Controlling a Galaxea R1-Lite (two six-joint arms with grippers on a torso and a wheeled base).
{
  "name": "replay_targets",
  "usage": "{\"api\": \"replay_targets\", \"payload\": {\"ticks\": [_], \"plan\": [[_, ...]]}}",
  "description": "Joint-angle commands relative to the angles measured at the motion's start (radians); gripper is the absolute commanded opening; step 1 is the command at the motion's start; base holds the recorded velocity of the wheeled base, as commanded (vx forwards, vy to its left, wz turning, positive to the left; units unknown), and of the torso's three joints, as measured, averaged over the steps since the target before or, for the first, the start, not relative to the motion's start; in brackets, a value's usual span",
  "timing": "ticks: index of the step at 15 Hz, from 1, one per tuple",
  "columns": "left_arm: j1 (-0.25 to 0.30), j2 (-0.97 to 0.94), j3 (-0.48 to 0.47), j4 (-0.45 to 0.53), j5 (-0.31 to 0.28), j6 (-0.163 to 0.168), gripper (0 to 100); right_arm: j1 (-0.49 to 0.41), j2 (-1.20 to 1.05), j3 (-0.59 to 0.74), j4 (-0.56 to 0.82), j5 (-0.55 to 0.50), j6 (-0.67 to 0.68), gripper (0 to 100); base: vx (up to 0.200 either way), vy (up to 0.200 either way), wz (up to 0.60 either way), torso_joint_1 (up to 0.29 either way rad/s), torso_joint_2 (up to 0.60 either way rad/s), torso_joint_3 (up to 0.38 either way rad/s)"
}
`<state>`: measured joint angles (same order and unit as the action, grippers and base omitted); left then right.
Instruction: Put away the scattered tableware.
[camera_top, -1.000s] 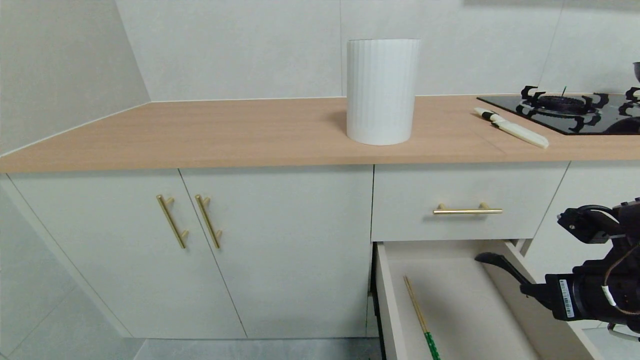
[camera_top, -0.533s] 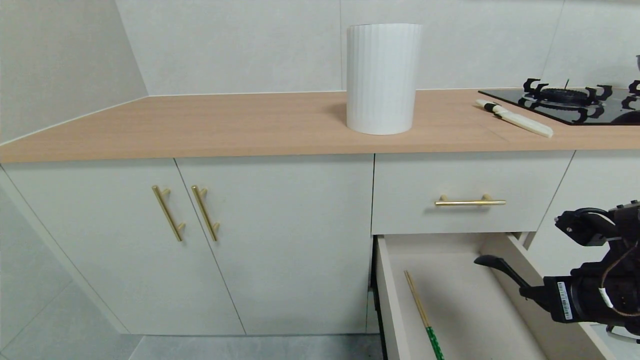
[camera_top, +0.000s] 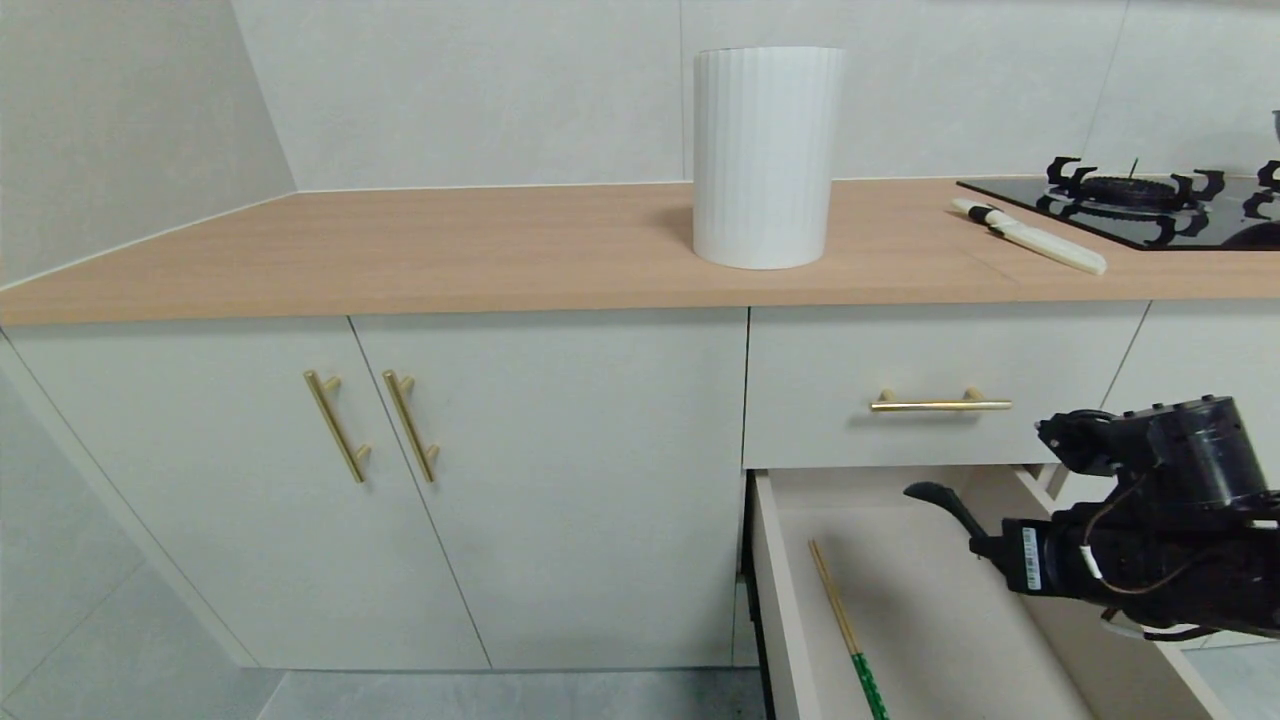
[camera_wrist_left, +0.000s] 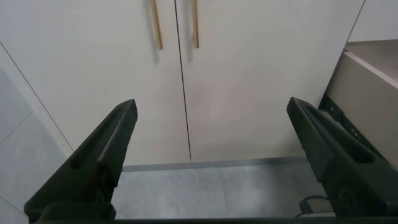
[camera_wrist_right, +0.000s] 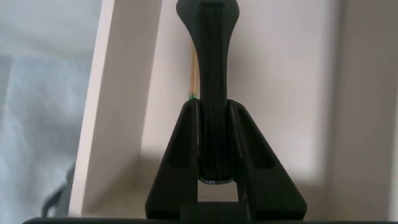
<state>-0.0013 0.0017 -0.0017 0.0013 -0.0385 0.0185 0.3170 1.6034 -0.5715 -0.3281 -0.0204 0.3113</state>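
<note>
while gripping a black utensil (camera_top: 935, 500) with the right gripper (camera_top: 990, 555) shut on its handle, hovering lower right in the head view over the open drawer (camera_top: 775, 560), likely to lay it beside the chopsticks (camera_top: 835, 610) inside. left gripper (camera_wrist_left: 210, 109) spread wide, empty, facing cabinet doors (camera_wrist_left: 249, 81). knife (camera_top: 1030, 247) waiting on the counter (camera_top: 450, 250), upper right.

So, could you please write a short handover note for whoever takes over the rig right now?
The right pincer is shut on a black utensil, held above the open drawer.
The left pincer is open and empty, low before the cabinet doors.
Done: the chopsticks lie in the drawer.
Left: probably lay the utensil in the drawer, then fetch the knife from the countertop beside the hob, and close the drawer.
</note>
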Motion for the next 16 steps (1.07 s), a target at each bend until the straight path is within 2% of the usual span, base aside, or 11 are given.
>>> {"api": "replay_targets", "payload": {"ticks": [1,3,9,12,16], "plan": [[0.0,0.0,0.0,0.0,0.0,0.0,100,0.001,0.165,0.036,-0.108,-0.003,0.048,0,0.0,0.0,0.0,0.0,0.0,0.0],[0.0,0.0,0.0,0.0,0.0,0.0,100,0.001,0.3,0.074,-0.25,-0.038,0.048,0,0.0,0.0,0.0,0.0,0.0,0.0],[0.0,0.0,0.0,0.0,0.0,0.0,100,0.001,0.584,0.07,-0.453,-0.161,0.043,0,0.0,0.0,0.0,0.0,0.0,0.0],[0.0,0.0,0.0,0.0,0.0,0.0,100,0.002,0.668,0.068,-0.509,-0.177,0.035,0,0.0,0.0,0.0,0.0,0.0,0.0],[0.0,0.0,0.0,0.0,0.0,0.0,100,0.014,0.718,0.051,-0.516,-0.207,0.022,0,0.0,0.0,0.0,0.0,0.0,0.0]]}}
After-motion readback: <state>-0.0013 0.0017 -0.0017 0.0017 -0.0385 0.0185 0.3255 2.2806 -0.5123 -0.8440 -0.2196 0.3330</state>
